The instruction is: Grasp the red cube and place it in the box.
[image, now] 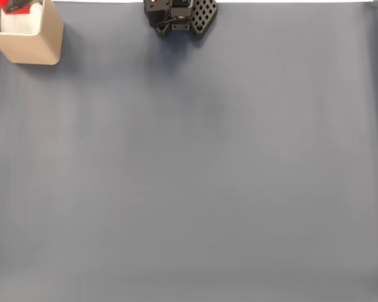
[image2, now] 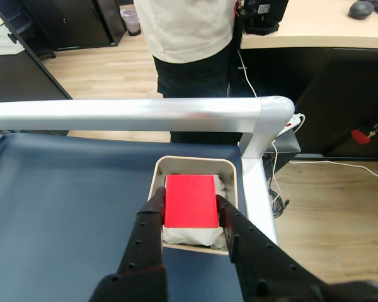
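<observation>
Black gripper (image2: 190, 202) fingers fill the near edge of the wrist view and reach into the box (image2: 234, 171), clenched on the red cube (image2: 189, 200), one finger against each of its side faces. Judged from this view, the cube is inside the box opening, above the white lining (image2: 188, 235); whether it rests on the lining cannot be told.

Risks from here:
- Releasing while the cube is above the rim could let it bounce out, if it hangs higher than it appears.
- Withdrawing before the jaws part fully could drag the cube back out.
- A finger catching the thin box wall could shift or tip the box.

Contents: the box holds the white lining and the cube. In the fixed view the box (image: 33, 44) stands at the far left corner of the dark bench (image: 195, 176), red showing at its top. Beyond the bench rail (image2: 138, 114), a person (image2: 189, 38) stands.
</observation>
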You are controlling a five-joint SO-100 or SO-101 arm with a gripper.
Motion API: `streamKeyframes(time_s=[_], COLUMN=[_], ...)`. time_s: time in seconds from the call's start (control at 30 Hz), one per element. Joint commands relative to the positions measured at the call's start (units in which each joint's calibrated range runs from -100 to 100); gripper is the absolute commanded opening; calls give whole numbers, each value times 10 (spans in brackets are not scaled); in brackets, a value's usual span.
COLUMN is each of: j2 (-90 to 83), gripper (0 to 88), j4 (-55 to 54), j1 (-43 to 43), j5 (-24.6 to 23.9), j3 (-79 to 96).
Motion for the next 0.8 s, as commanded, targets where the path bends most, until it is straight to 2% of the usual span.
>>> streamKeyframes(time_s=[0.0,0.37,0.43,0.77], j2=[-1,7,8,1], gripper=[45,56,89,371], j4=[-13,-21,-22,-18], j1=[0,-1,-1,7], j5=[2,0,-2,18], j3=[-3,-3,-4,11])
